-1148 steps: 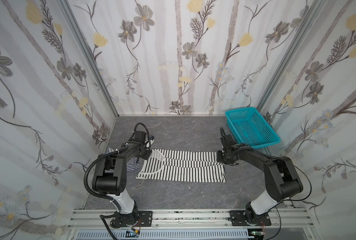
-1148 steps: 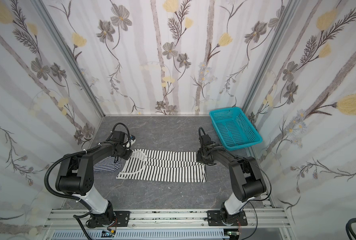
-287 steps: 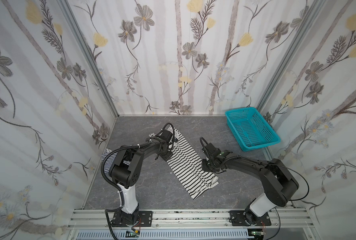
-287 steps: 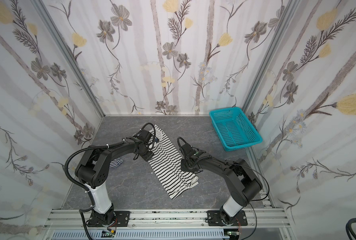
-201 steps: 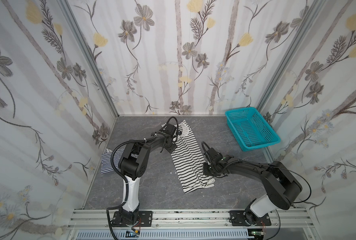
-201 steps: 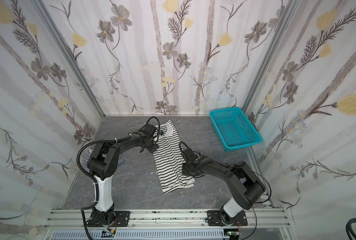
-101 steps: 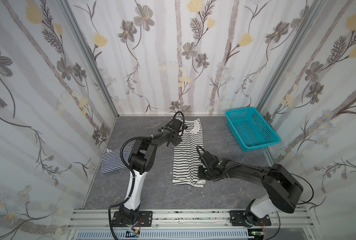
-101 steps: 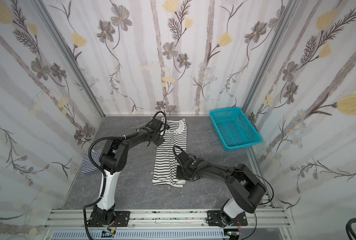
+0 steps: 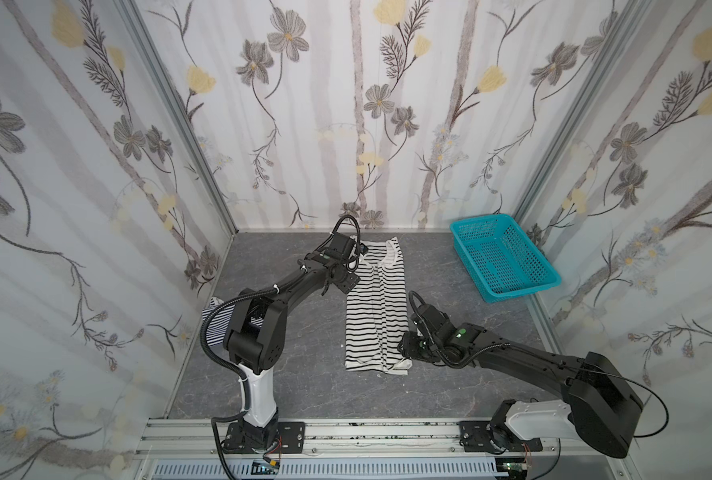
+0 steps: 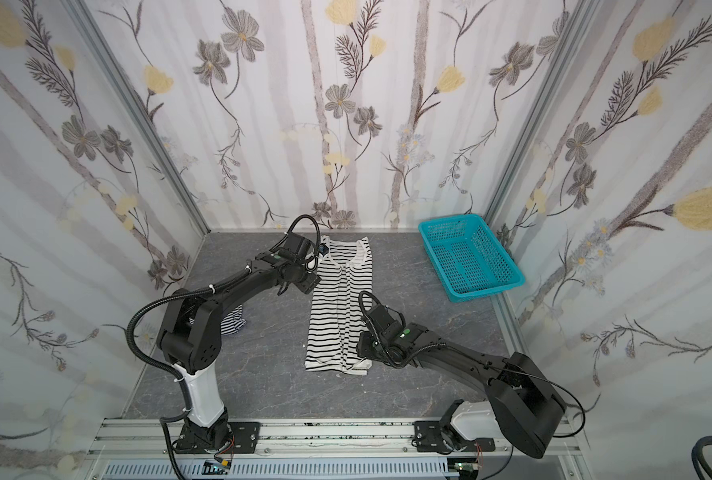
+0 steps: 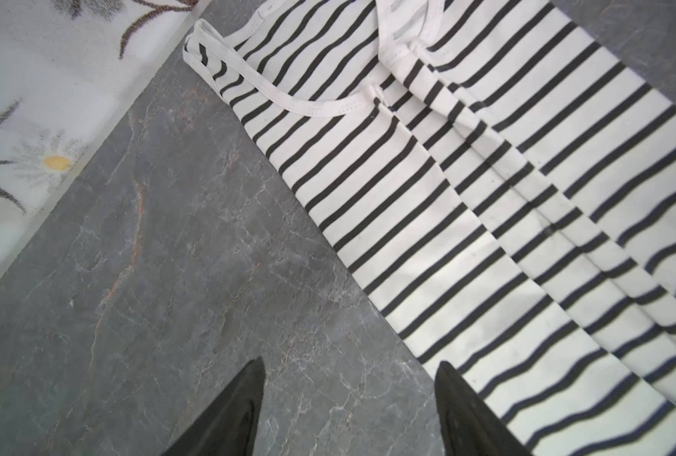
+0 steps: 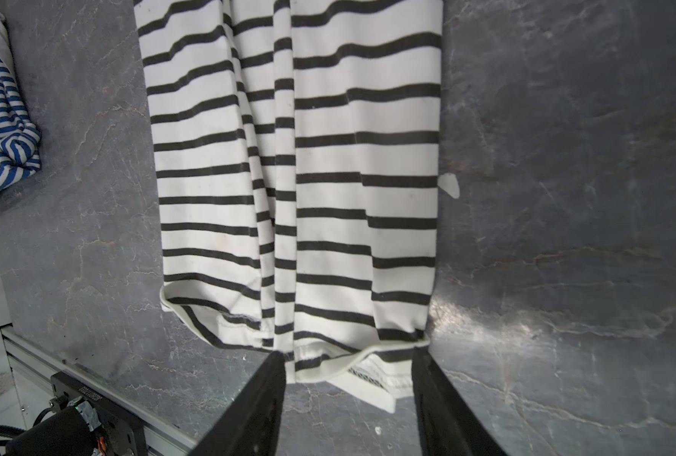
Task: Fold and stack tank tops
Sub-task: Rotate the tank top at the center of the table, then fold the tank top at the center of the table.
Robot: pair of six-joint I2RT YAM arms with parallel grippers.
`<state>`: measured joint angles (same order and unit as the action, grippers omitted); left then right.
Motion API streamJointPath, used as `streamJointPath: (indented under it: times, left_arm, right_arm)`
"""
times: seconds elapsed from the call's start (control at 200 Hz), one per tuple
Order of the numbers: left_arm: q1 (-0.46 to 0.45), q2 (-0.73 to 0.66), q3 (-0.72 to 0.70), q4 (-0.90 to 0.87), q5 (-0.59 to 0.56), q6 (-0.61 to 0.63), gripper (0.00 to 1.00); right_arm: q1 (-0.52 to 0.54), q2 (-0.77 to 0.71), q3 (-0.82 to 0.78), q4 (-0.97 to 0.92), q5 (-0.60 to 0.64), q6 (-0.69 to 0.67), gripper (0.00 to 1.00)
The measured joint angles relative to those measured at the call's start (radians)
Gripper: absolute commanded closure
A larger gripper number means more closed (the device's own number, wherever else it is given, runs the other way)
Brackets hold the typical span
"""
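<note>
Lying flat on the grey table [image 9: 296, 386], the black-striped tank top [image 9: 377, 307] is sitting as a long narrow strip, with its straps toward the back wall. Both ends are free: the left gripper [image 11: 350, 363] is hovering spread at its side edge near the straps, and the right gripper [image 12: 348, 352] is standing spread over the hem corner, pinching nothing. The navy-striped tank top [image 12: 1, 118] is resting folded flat beside the left arm. The fabric is looking light, limp and drapey. I'm suggesting pinching all layers at the hem corners, or the fold is likely sagging open.

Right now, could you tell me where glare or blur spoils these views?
Right wrist view: glare on the tabletop beside the wide-striped top. Left wrist view: the left pincer and nearest stripes are clear. Both top views: evenly lit, sharp.
</note>
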<state>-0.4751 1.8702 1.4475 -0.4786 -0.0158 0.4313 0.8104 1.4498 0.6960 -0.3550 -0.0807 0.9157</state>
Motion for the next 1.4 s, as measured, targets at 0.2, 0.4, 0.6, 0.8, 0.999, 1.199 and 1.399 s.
streamJointPath:
  times: [0.2,0.4,0.6,0.8,0.999,1.199,1.399]
  left_arm:
    - [0.000,-0.121,-0.127,0.001,0.047,-0.024,0.30]
    - [0.000,-0.256,-0.315,0.011,0.081,-0.030,0.29]
    - [-0.001,-0.389,-0.491,0.026,0.112,-0.031,0.28]
    - [-0.015,-0.439,-0.584,0.051,0.138,-0.030,0.28]
    - [-0.040,-0.458,-0.629,0.063,0.161,-0.018,0.28]
    - [-0.085,-0.473,-0.669,0.063,0.193,0.002,0.27]
    - [-0.115,-0.470,-0.677,0.067,0.209,0.010,0.27]
  right_arm:
    - [0.000,-0.110,-0.086,0.056,-0.003,0.049,0.33]
    - [0.000,-0.168,-0.172,0.116,-0.011,0.096,0.30]
    - [0.000,-0.166,-0.209,0.182,-0.025,0.116,0.30]
    - [0.001,-0.109,-0.225,0.253,-0.048,0.137,0.30]
    - [0.004,-0.091,-0.244,0.299,-0.060,0.155,0.30]
    - [0.034,-0.080,-0.264,0.323,-0.087,0.179,0.33]
    - [0.040,-0.064,-0.270,0.328,-0.089,0.184,0.40]
